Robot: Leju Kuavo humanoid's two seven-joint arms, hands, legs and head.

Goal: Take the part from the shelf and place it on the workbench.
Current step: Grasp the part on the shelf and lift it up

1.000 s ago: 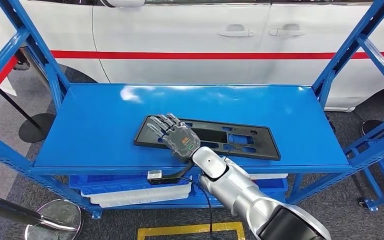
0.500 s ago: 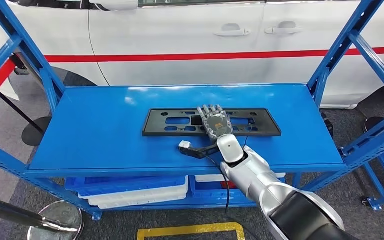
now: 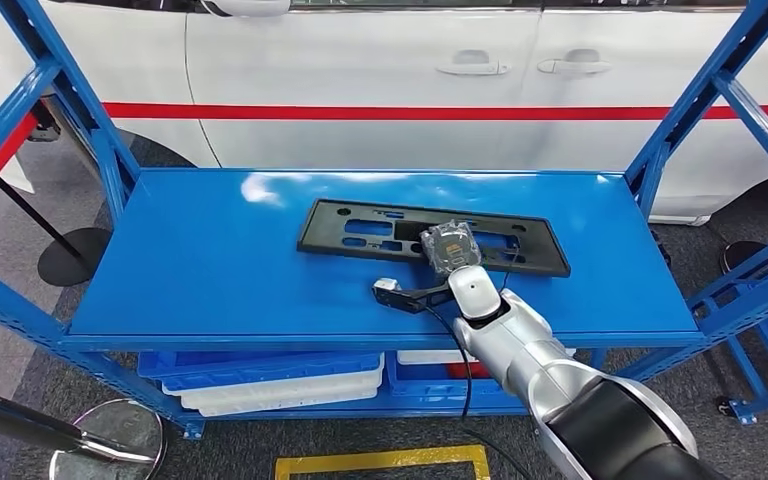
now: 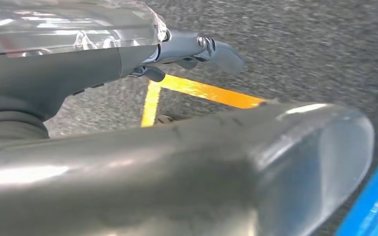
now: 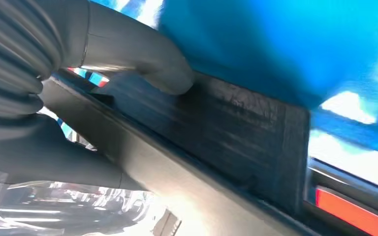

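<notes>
Part (image 3: pixel 360 229) on shelf (image 3: pixel 210 260), right hand (image 3: pixel 450 246) grips it

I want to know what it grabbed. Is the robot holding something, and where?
Yes. The right hand holds the black part by its near long edge, right of the middle; the thumb presses its flat face. The left hand holds nothing.

Part (image 3: pixel 360 226) on shelf (image 3: pixel 200 260), right hand (image 3: pixel 449 246) atop.

One black part (image 3: pixel 430 236), one blue shelf (image 3: pixel 210 270), one car (image 3: pixel 360 70).
</notes>
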